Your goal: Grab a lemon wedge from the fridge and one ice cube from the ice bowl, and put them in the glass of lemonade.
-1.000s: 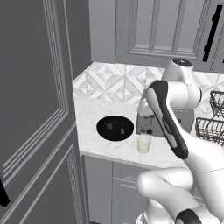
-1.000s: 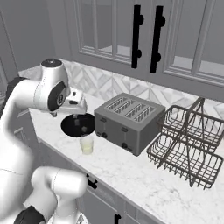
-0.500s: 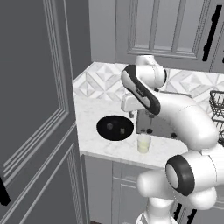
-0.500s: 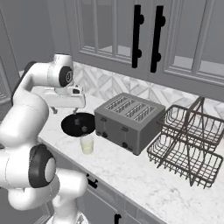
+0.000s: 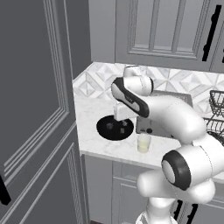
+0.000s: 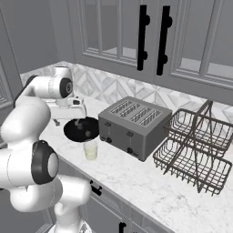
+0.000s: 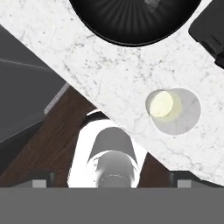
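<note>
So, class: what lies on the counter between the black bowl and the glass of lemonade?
Nothing: in the hand view, only bare marble counter separates the bowl from the glass.

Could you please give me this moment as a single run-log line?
phase: pre-grasp | end effector: open, empty, above ice bowl | glass of lemonade: upright on counter beside bowl | fridge: door shut

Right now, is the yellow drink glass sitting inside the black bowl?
No, the glass of lemonade stands on the marble counter just in front of the ice bowl, outside its rim.
</note>
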